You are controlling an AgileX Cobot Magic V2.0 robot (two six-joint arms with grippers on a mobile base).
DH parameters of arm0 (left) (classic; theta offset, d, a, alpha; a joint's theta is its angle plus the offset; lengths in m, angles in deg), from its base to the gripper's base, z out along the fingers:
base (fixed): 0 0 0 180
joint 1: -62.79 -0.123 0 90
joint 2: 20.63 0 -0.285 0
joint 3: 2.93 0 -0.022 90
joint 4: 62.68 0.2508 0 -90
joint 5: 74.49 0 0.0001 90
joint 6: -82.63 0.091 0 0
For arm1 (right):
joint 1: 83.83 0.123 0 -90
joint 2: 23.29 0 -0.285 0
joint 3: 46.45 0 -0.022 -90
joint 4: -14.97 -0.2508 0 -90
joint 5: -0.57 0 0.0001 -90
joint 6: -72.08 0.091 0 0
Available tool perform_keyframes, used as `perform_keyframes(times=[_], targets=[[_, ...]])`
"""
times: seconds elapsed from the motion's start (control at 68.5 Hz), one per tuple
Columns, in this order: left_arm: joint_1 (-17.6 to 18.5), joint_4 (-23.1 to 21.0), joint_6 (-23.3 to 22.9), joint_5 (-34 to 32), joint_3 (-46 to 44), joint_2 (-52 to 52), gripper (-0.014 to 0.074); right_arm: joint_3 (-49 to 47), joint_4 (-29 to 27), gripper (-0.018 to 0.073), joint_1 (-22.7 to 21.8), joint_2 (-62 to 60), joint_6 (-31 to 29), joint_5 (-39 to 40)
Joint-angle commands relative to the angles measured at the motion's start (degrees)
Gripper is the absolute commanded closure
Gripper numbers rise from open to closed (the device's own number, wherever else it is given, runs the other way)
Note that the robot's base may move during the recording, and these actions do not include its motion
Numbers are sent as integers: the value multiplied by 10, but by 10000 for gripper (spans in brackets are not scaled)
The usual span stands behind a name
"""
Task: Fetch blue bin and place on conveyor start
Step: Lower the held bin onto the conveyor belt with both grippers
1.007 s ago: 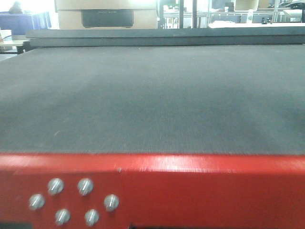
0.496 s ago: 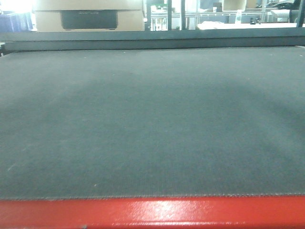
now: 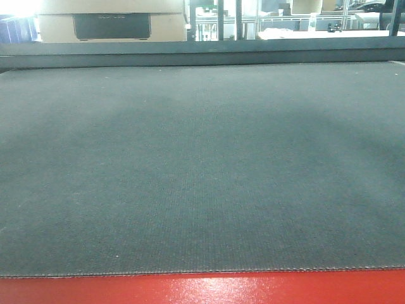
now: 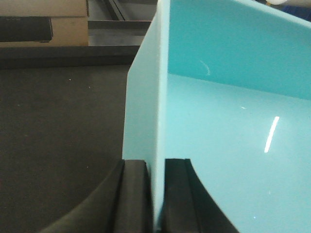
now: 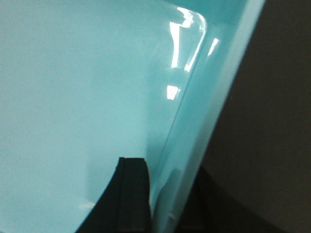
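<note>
The blue bin (image 4: 233,136) is a pale turquoise tub that fills both wrist views and does not show in the front view. My left gripper (image 4: 156,194) is shut on its left wall, one black finger (image 4: 136,194) outside and one inside. My right gripper (image 5: 167,199) is shut on the bin's (image 5: 73,87) right wall, with a finger (image 5: 131,194) inside and the other dark behind the wall. The conveyor start (image 3: 202,177) is a dark grey woven belt with a red front edge (image 3: 209,290). The belt (image 4: 58,136) lies under the bin on the left and also on the right (image 5: 272,121).
A raised dark bar (image 3: 202,50) crosses the belt's far end. Behind it stands a cardboard box with a dark panel (image 3: 111,22) at the back left. Metal frames and shelving (image 3: 240,16) stand at the back right. The box (image 4: 43,9) also shows in the left wrist view.
The front view has moved in over the belt. The red edge has sunk to a thin strip, its screws are out of frame, and the cardboard box has shifted left.
</note>
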Motion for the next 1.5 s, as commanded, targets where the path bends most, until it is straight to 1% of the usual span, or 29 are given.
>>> perform_keyframes(times=[0.0,0.832,0.905,1.05,1.138,1.24,1.328,1.444,1.488], targets=[[2,-16,-7,-41,-8,-10,708,-6,2,711,-1,-6,-21,13],[2,-18,-7,-46,-8,-10,708,-6,-1,711,-1,-6,-21,13],[2,-18,-7,-30,-8,-10,708,-6,-3,711,-1,-6,-21,21],[2,-8,-7,63,-3,-7,708,-6,-5,711,-1,-2,-21,31],[2,0,-7,99,24,-5,708,-5,-13,711,-1,13,-21,39],[-1,16,-7,104,80,-4,708,-5,-18,711,-1,46,-21,40],[-21,8,-7,77,141,-3,708,-5,-21,711,-1,84,-21,40],[-63,-15,-7,27,216,-2,708,-5,-21,711,-1,137,-21,36],[-74,-16,-7,14,237,3,708,-5,-21,711,-1,151,-21,36]])
